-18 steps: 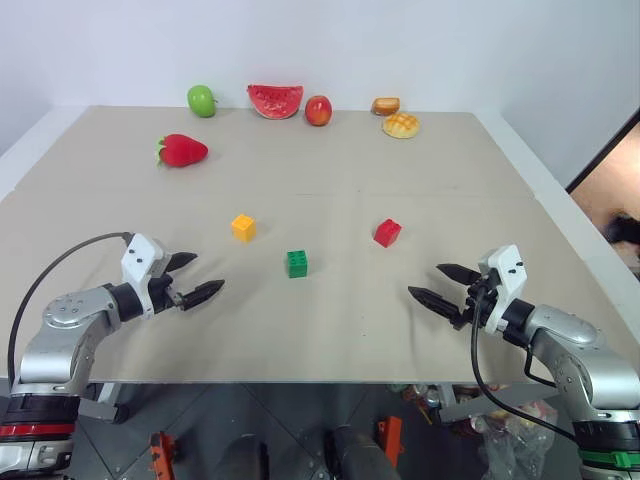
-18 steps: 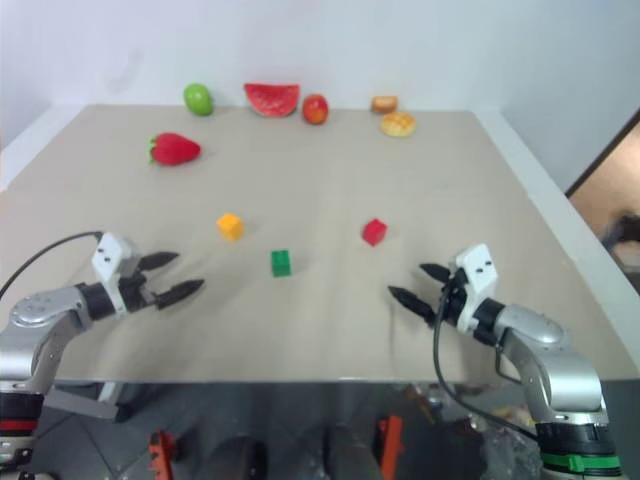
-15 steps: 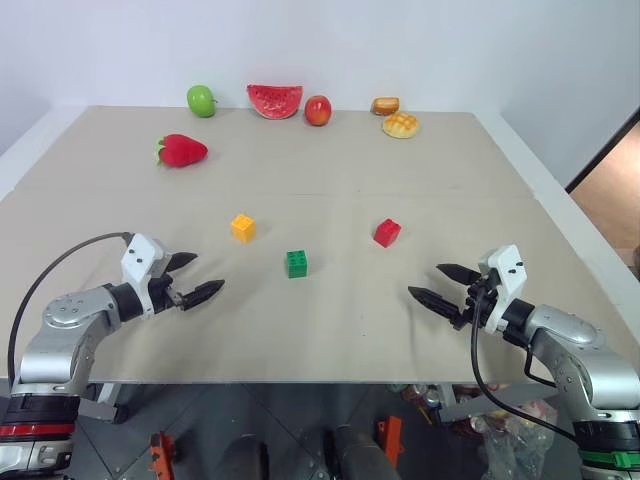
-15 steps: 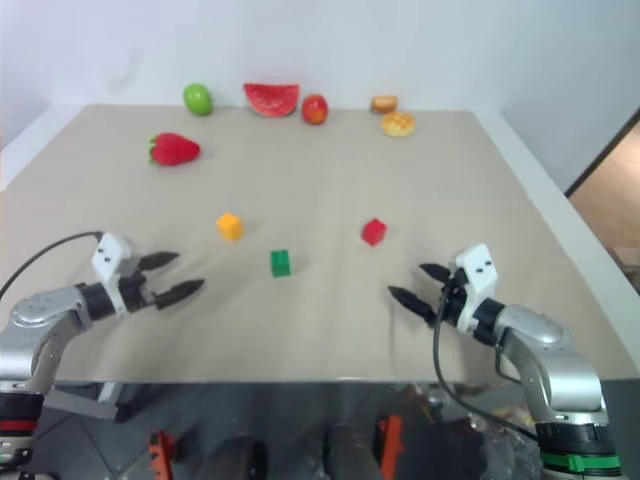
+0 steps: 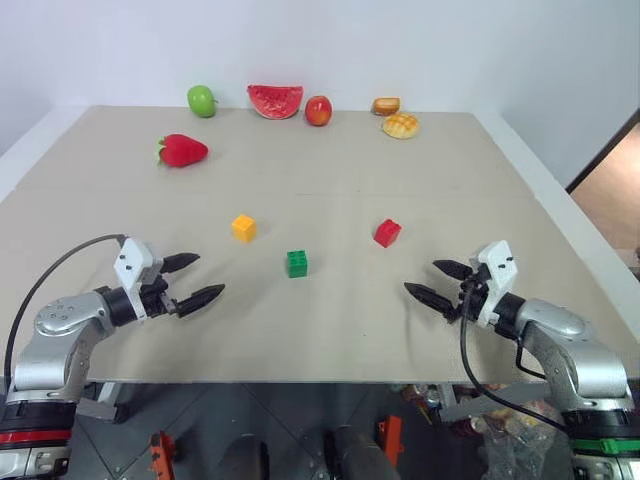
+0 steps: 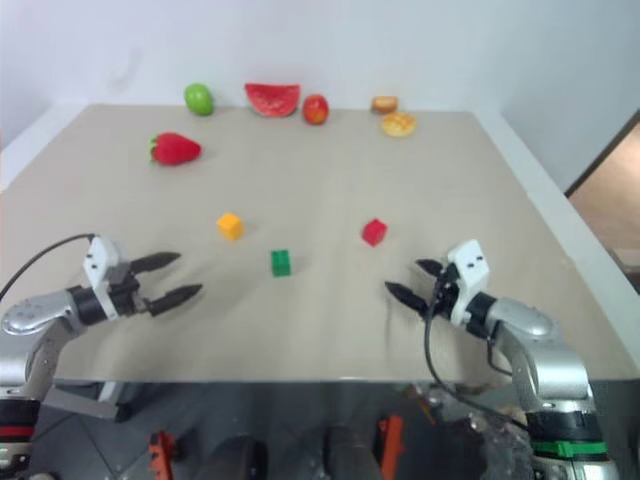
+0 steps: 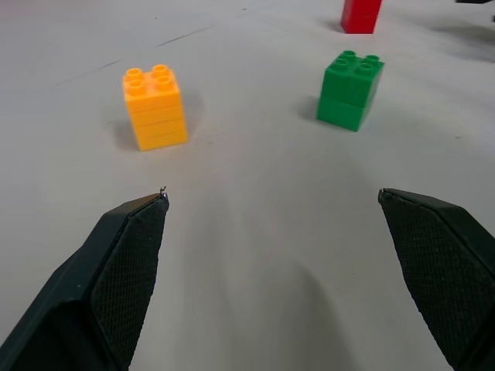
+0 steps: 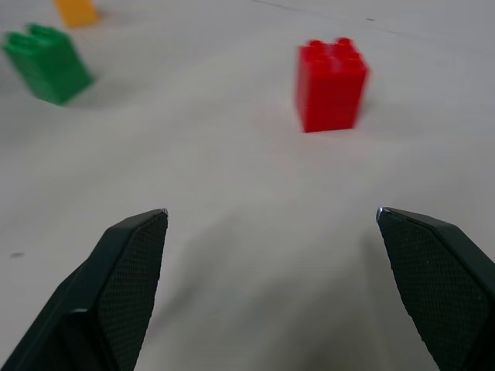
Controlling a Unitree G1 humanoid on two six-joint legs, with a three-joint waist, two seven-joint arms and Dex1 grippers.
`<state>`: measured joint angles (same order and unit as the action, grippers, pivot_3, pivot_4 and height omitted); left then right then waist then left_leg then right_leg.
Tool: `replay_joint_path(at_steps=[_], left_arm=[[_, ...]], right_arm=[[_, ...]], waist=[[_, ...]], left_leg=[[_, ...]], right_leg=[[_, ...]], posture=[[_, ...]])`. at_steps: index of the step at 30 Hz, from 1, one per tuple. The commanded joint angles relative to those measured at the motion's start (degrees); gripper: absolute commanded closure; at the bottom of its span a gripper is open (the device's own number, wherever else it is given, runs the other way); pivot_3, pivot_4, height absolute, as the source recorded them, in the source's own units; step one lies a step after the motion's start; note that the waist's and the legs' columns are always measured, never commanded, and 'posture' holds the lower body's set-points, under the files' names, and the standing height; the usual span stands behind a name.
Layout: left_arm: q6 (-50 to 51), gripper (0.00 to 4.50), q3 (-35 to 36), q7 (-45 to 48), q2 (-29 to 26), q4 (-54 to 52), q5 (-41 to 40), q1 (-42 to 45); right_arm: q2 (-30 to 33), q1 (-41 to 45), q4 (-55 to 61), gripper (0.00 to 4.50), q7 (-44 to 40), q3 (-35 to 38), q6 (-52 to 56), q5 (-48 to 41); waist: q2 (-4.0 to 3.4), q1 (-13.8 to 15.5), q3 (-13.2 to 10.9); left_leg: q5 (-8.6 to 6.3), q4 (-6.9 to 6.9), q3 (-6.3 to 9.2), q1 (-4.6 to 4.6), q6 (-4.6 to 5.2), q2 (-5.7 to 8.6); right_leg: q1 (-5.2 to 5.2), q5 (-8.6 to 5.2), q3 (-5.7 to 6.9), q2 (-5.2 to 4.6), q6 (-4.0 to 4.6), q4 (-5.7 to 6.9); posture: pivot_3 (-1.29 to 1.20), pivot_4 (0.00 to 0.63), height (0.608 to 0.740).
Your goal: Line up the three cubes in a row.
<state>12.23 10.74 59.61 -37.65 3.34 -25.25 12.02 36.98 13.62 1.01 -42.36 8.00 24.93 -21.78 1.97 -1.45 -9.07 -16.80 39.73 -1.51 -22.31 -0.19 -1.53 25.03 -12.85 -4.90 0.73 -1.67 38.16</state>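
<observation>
The flat beige surface (image 5: pixel 330 170) carries three studded plastic cubes mid-way — yellow-orange (image 5: pixel 243 227), green (image 5: pixel 297 263), red (image 5: pixel 387 232) — well apart; toy fruits and bread (image 5: pixel 400 125) line its far edge.

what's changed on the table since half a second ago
Both arms shifted slightly: the left gripper drew back a little, and the right gripper edged inward. Both remain open and empty. The yellow cube, green cube and red cube stayed put.

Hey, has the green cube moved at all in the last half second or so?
No. The green cube sits at the same spot on the table, between the yellow-orange cube and the red cube, slightly nearer the robot than both.
</observation>
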Motion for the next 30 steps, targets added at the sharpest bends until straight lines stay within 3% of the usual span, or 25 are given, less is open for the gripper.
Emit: replay_joint_path(at_steps=[1,6,16,30], left_arm=[[-0.26,0.0,-2.39,2.06,0.02,-4.42,-0.97,2.84],[1.97,0.0,-10.35,5.69,1.99,-9.5,-1.0,9.13],[3.45,0.0,-12.24,3.93,3.52,-10.12,-0.27,11.52],[4.1,0.0,-11.38,-0.14,4.14,-10.64,-0.3,8.51]], right_arm=[[-0.82,5.2,-6.8,0.01,3.63,-2.55,-3.68,6.02],[-5.05,16.84,-23.26,0.01,2.56,-7.11,-9.9,10.77],[-9.58,29.8,-44.42,0.01,1.88,-8.47,-20.56,14.77],[-13.24,36.64,-52.05,0.01,0.28,-8.44,-25.36,16.68]], waist=[[0.0,-0.07,0.0],[-0.01,-0.18,-0.01],[-0.01,-1.45,-0.01],[-0.03,-1.45,-0.01]], left_leg=[[0.03,0.01,-0.04,0.0,-0.01,0.0],[0.17,0.01,-0.15,-0.01,0.02,0.06],[0.18,-0.07,-0.06,0.05,0.03,-0.02],[0.27,-0.13,-0.13,-0.02,0.07,0.0]], right_leg=[[0.01,0.02,-0.01,0.0,0.02,0.0],[0.0,0.12,-0.08,0.03,0.0,0.0],[0.01,0.27,-0.29,0.13,-0.01,0.0],[0.13,0.35,-0.57,0.17,-0.11,0.0]], posture=[[0.0,0.15,0.74],[0.0,0.15,0.74],[0.0,0.15,0.74],[0.0,0.15,0.74]])
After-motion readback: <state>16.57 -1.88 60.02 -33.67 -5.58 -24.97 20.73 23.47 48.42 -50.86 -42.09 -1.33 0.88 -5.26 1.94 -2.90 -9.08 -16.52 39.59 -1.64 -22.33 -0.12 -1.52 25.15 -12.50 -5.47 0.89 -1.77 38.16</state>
